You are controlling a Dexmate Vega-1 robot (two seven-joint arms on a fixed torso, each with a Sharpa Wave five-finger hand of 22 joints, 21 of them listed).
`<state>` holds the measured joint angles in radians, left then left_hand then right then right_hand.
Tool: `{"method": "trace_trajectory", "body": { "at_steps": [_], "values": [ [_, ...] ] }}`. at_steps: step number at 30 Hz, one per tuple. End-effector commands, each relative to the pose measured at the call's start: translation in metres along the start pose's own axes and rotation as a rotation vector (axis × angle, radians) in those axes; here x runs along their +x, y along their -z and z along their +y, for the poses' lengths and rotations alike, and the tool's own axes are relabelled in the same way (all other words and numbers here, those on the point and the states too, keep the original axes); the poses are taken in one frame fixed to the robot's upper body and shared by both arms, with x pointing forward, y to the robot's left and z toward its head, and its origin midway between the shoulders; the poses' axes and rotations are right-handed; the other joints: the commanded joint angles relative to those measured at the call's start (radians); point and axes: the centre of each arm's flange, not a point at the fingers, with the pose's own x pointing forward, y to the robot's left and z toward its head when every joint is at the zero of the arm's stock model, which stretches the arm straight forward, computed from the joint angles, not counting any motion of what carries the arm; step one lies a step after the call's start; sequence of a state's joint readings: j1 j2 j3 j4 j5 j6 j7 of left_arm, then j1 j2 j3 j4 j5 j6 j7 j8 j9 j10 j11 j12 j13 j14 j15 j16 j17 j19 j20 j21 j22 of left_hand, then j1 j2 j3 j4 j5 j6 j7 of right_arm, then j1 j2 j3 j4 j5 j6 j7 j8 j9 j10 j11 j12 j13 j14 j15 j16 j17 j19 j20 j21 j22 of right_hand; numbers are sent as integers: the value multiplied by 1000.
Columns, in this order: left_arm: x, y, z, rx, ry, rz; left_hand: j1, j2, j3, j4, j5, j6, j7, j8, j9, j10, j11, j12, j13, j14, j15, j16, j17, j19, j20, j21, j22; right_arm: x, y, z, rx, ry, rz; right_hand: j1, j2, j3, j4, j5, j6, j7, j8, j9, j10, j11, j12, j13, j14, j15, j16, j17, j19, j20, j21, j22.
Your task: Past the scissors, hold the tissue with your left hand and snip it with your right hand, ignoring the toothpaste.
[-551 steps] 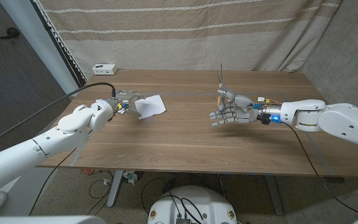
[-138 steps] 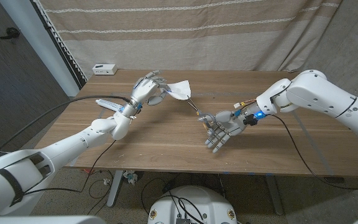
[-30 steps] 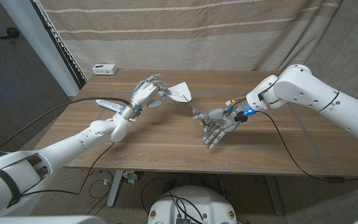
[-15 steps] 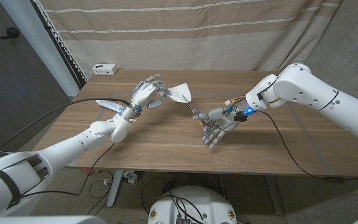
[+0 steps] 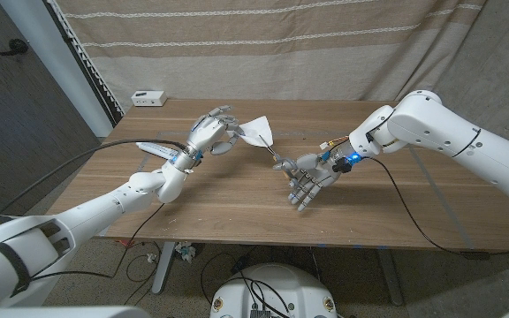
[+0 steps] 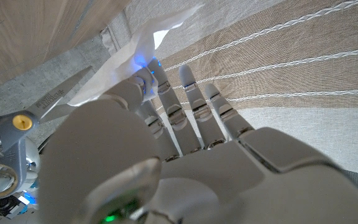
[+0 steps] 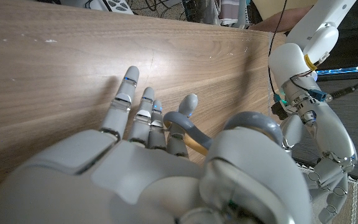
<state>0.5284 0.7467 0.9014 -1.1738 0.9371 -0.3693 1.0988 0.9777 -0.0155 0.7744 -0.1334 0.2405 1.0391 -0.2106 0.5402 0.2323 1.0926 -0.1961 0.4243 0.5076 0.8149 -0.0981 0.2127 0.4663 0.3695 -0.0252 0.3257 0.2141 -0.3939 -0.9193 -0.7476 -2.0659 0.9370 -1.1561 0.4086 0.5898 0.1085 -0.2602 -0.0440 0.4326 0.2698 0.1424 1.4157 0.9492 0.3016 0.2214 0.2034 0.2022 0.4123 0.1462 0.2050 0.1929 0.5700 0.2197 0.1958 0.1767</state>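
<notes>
Pinched between thumb and fingertips of the left hand (image 5: 212, 131): the tissue (image 5: 257, 131), a white sheet lifted clear of the wooden table (image 5: 237, 199) and hanging out toward the middle, its lower corner pointing down at the scissors (image 5: 280, 160). Other fingers (image 6: 194, 106) of that hand spread and reaching upward in the left wrist view, with the tissue (image 6: 129, 59) pressed against the thumb side and a scissor blade (image 6: 51, 102) just beside it. Hooked through the grey scissor handle (image 7: 188, 127): a finger and thumb of the right hand (image 5: 312, 177), remaining fingers (image 7: 135, 102) extended side by side toward the tabletop, palm turned toward the head camera. A blade tip raised past the tissue's lower edge, over the sheet; whether touching the paper, cannot tell. How far apart the blades stand, too small to tell in the head view. Both hands held above the table, left arm reaching in from the left, right arm bent over from the right with a blue light at the wrist. Farther out, at the far left corner of the table, a small white box (image 5: 149, 97). Behind the table, a striped beige curtain (image 5: 263, 44).
</notes>
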Motion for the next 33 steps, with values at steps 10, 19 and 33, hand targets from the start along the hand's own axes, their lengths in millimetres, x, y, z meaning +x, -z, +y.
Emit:
{"method": "trace_trajectory", "body": {
  "at_steps": [10,19,33],
  "values": [
    [-1,2,-1,-5,9,4,13,-3,5,0,7,5,-1,5,1,16,-15,5,7,2,-137,1,7,-2,-5,4,3,-1,-6,1,-20,-4,-14,15,39,22,-4,-4,20,66,-20,-33,77,-3,29,11,40,-24,14,4,-5,0,-2,3],
    [-1,2,-1,-6,5,7,12,-4,5,1,6,5,-1,5,1,17,-15,4,7,2,-136,0,9,-2,-4,5,3,-2,-8,5,-31,26,-9,39,74,74,2,-8,58,62,-80,-143,258,-42,108,49,54,-46,15,10,17,-2,7,4],
    [-4,4,0,-4,-3,35,12,-4,7,1,7,5,-1,6,1,17,-14,2,7,2,-136,-1,12,-2,-4,5,3,0,-5,7,11,34,-23,43,81,130,27,-15,127,59,-135,-248,325,-78,171,100,103,-87,32,20,60,-25,19,6]
  ]
}}
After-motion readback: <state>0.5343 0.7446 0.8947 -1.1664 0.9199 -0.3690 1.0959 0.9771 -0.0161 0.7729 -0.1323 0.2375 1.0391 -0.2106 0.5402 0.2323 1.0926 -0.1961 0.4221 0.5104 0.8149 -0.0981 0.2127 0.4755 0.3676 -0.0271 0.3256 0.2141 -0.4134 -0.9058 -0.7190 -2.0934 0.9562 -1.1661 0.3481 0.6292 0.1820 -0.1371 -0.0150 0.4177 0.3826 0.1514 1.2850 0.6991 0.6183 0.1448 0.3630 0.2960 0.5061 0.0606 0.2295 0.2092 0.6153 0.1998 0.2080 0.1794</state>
